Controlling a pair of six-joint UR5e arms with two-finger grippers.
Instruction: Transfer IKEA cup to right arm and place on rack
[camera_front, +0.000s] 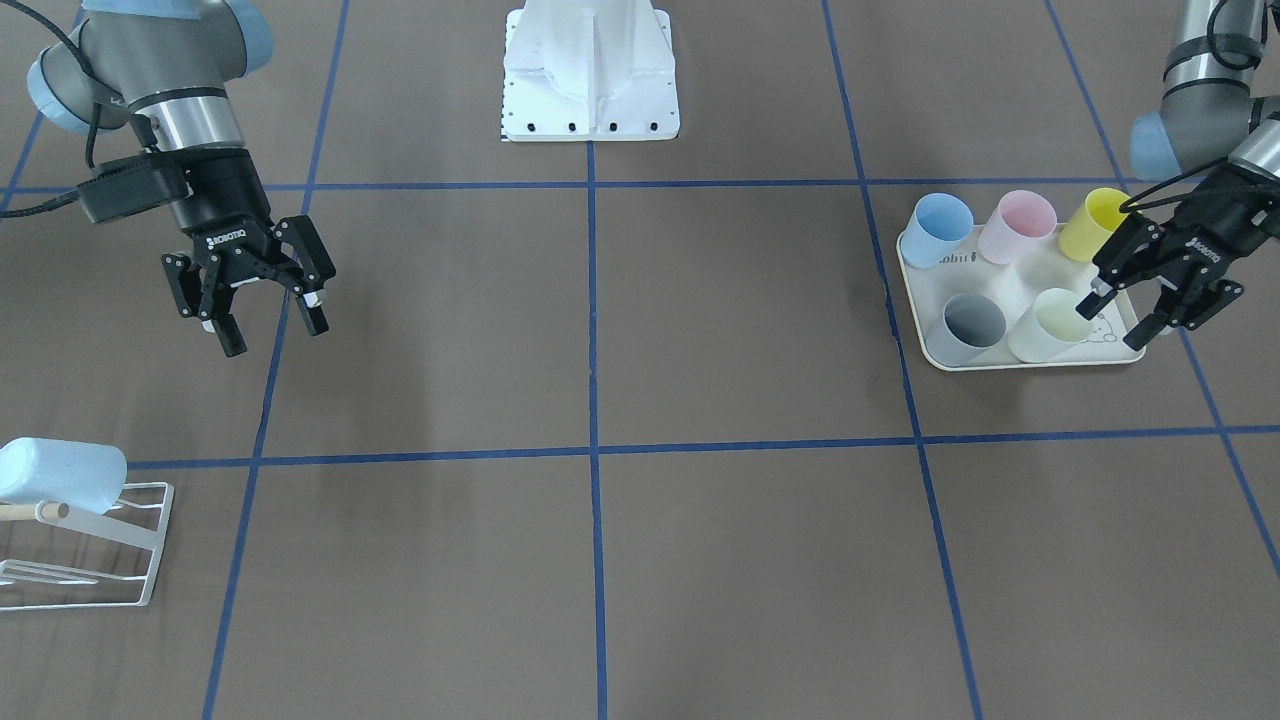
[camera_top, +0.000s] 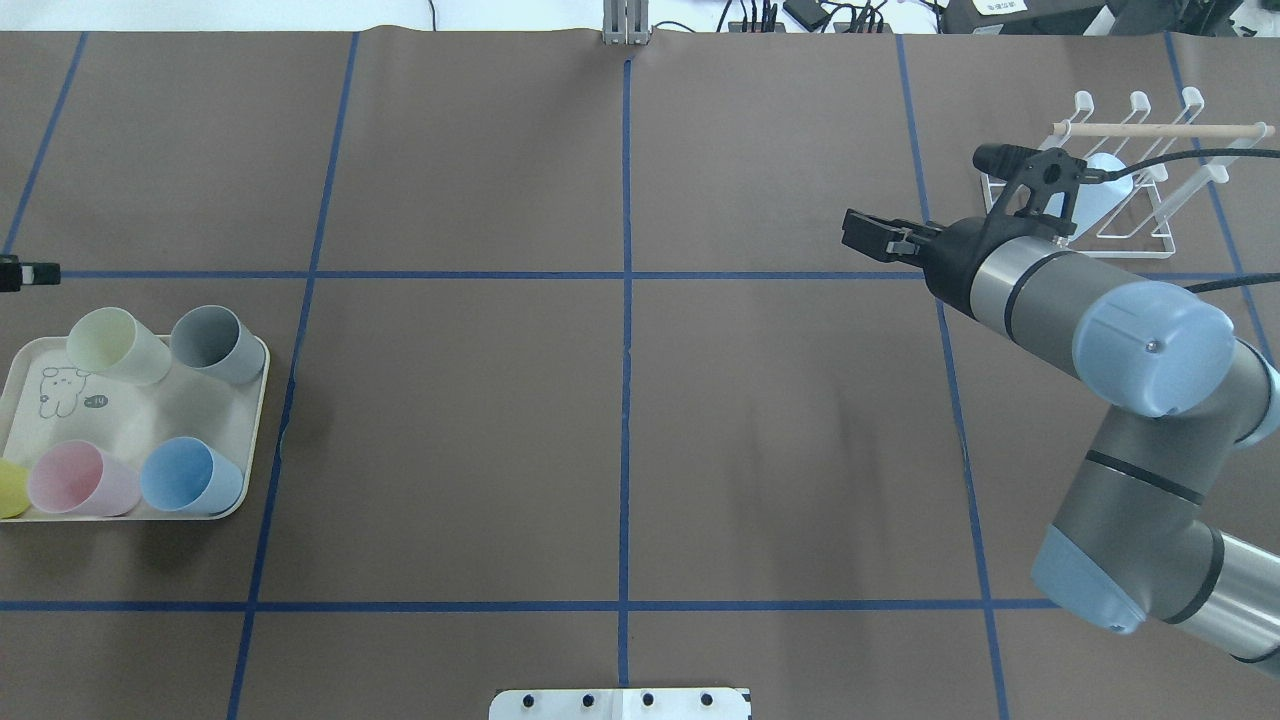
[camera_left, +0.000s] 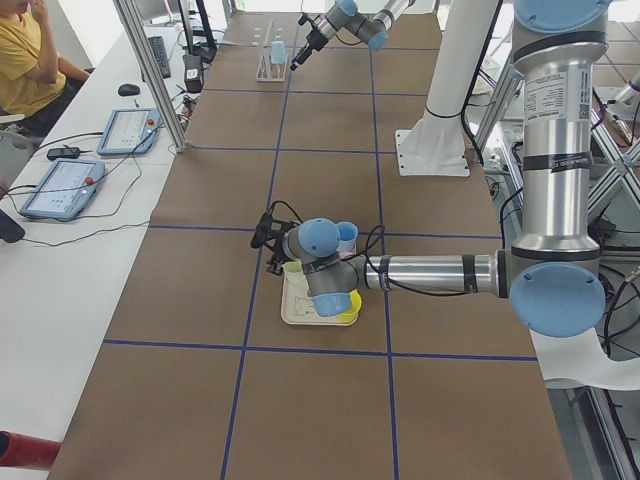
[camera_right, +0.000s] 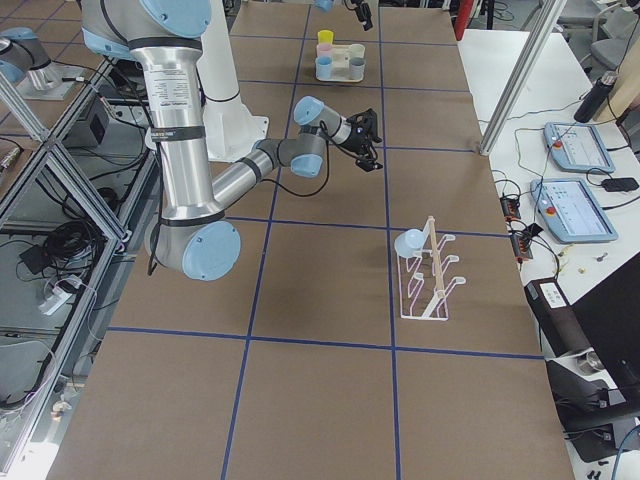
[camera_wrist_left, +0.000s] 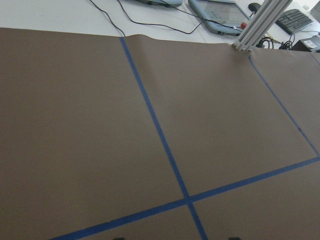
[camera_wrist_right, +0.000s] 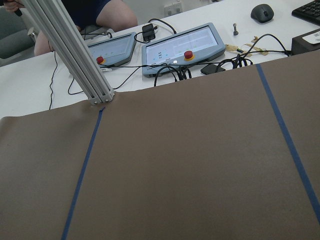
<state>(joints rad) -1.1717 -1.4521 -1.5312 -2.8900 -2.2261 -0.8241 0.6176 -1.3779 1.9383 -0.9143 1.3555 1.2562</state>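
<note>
— Two claws are showing on your screens; which one are you asking about first?

— The left. How is it standing?

— Your left claw (camera_front: 1113, 320) is hanging just off the tray's edge, spread wide and gripping nothing. Both fingers are clear of the pale green cup (camera_front: 1050, 330).

— And the right?

— Your right claw (camera_front: 275, 335) is hovering above the bare desk (camera_front: 700, 330). It is also spread and carrying nothing, and it is well apart from the rack (camera_front: 158, 548).

— Where is the cup sitting?

— One light blue cup (camera_front: 60, 475) is resting on the rack at the end nearer the robot's base, just beside the dowel (camera_front: 25, 512). Five more are standing upright on the tray at the robot's left side. Blue (camera_front: 942, 228), pink (camera_front: 1018, 225) and yellow (camera_front: 1092, 222) are lining the row nearer the base. Grey (camera_front: 968, 325) and the pale green one are sitting in the row nearer you.

— Are the wrist cameras giving you anything?

— Both are looking across brown desk and blue tape (camera_wrist_left: 165, 150) toward the pendants (camera_wrist_right: 182, 47) lying past the far edge.
</note>
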